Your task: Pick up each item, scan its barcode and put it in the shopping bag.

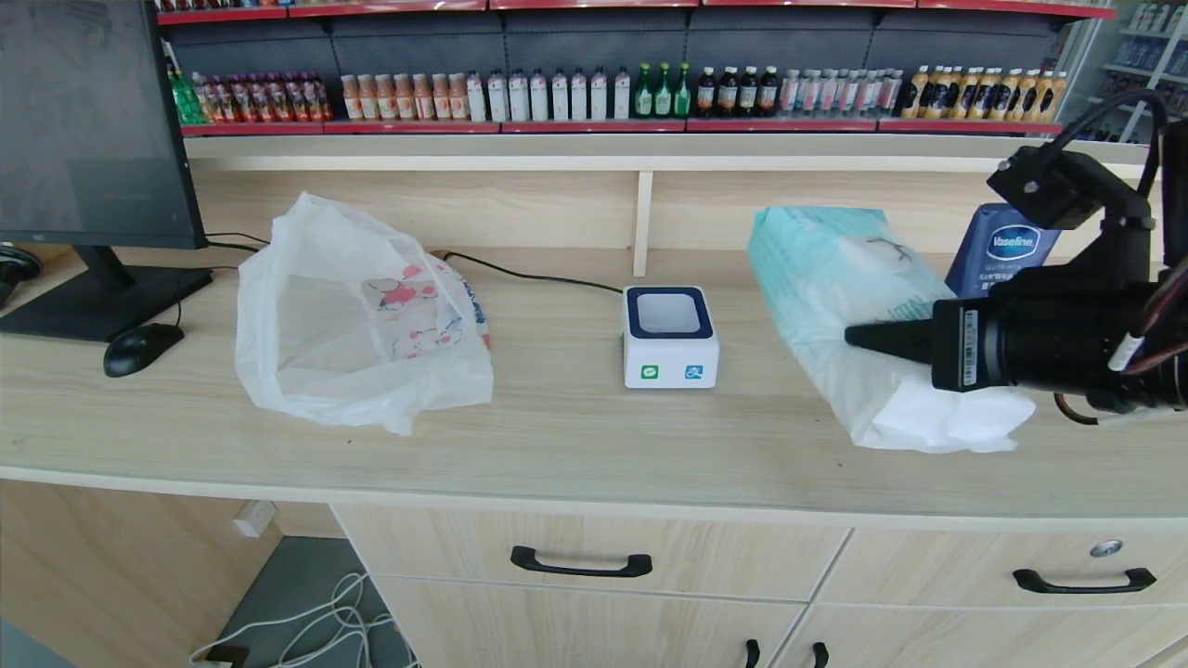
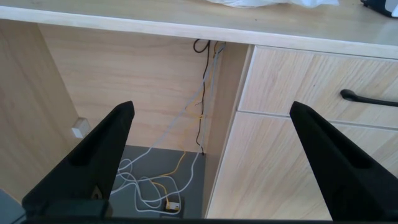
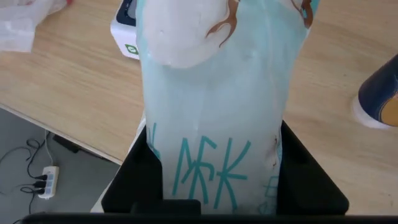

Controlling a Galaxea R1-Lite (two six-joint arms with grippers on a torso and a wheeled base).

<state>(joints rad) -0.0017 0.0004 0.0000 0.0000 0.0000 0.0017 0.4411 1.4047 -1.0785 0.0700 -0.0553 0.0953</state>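
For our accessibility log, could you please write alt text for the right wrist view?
The right gripper sits around a pale teal-and-white soft package held above the wooden counter. A white scanner box and a blue bottle stand nearby.

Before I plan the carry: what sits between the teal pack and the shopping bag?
The white scanner, standing on the counter, in the head view.

I count one shopping bag [image 1: 362, 315], one scanner [image 1: 670, 336], one teal pack [image 1: 835, 269] in my right gripper [image 3: 217, 180], and one blue bottle [image 1: 1007, 246] just beyond it, I think.
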